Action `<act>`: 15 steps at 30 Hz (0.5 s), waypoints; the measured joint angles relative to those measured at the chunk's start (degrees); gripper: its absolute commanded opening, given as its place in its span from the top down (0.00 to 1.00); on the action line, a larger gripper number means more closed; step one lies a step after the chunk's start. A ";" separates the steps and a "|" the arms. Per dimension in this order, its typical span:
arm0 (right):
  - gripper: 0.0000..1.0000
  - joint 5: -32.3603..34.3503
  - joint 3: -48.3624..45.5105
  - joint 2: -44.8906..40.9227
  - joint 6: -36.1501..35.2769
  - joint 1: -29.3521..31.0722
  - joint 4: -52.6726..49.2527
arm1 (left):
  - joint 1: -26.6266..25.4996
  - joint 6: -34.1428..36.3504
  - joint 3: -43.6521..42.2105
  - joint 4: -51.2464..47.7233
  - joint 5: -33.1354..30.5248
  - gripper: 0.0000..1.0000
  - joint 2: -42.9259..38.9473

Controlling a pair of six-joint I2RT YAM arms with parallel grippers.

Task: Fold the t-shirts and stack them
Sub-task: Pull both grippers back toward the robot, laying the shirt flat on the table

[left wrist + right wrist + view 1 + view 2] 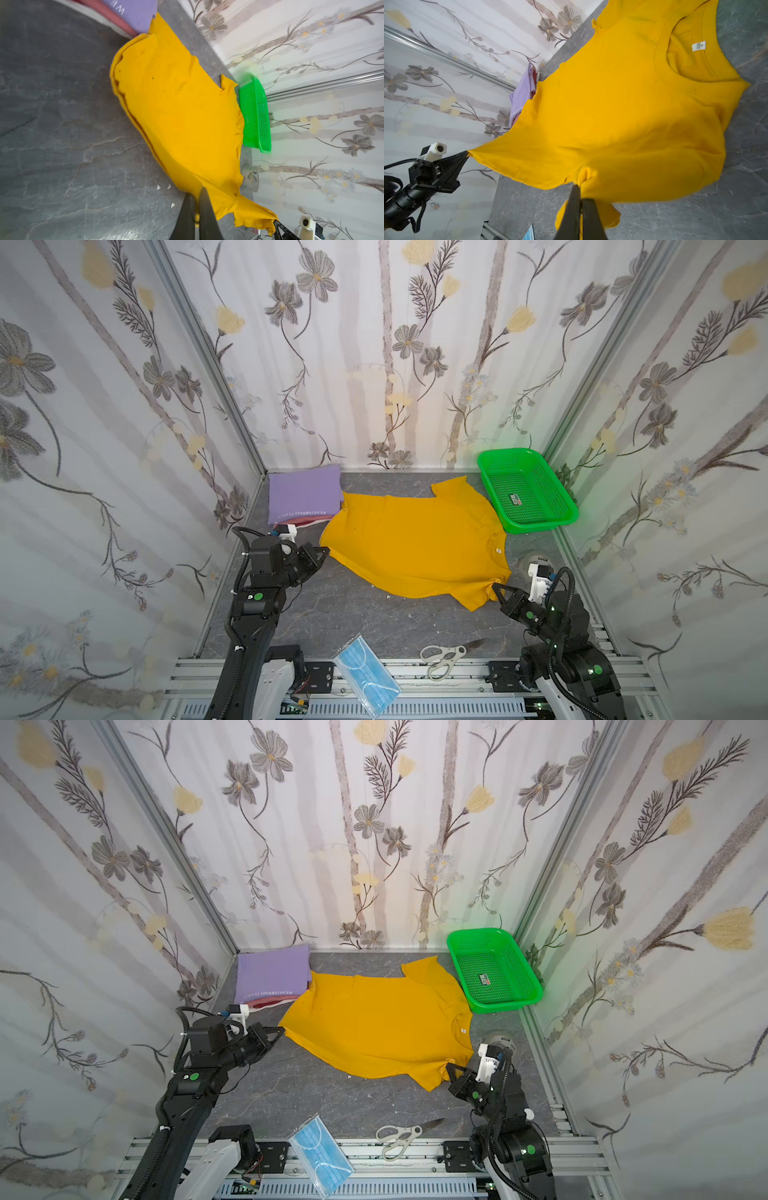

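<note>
yellow t-shirt [415, 547] matt soft cloth; basket [540, 523] glossy green plastic mesh; tabletop [353, 614] grey stone-look, faint sheen.

Lab test booth: floral fabric walls [374, 364], aluminium frame [195, 674].

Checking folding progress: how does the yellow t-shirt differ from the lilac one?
The mustard-yellow t-shirt lies spread open in the middle; the lilac t-shirt is folded into a rectangle in the far left corner. The yellow one is pinched by the left gripper and right gripper; the lilac one is untouched. The yellow is plain; the lilac bears white lettering. Both are soft tees.
</note>
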 measured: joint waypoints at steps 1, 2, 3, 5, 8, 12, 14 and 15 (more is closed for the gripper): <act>1.00 0.17 -0.04 0.15 0.22 0.07 -0.96 | 0.00 0.04 -1.01 -0.81 -0.46 1.00 0.17; 1.00 0.15 -0.04 0.44 0.24 0.13 -1.49 | 0.00 0.04 -1.90 -1.40 -0.94 1.00 0.28; 1.00 0.22 -0.04 0.81 0.22 0.20 -1.75 | -0.11 0.04 -2.64 -1.55 -1.38 1.00 0.55; 1.00 0.42 -0.22 2.10 0.20 0.26 -1.92 | -0.50 -0.04 -3.67 -1.81 -2.62 1.00 2.10; 1.00 0.46 -1.07 5.53 0.17 0.52 -1.40 | -1.20 -0.66 -4.87 -1.46 -4.31 1.00 5.16; 1.00 0.57 -1.70 10.54 -0.31 0.92 1.68 | -1.62 -0.94 -5.18 0.42 -5.44 1.00 11.19; 1.00 1.25 -2.05 13.55 -0.28 0.94 4.37 | -1.70 -0.96 -4.55 1.64 -5.79 1.00 14.38; 1.00 1.31 -2.12 14.95 -0.28 1.03 5.70 | -1.70 -1.01 -4.04 2.29 -5.79 1.00 15.72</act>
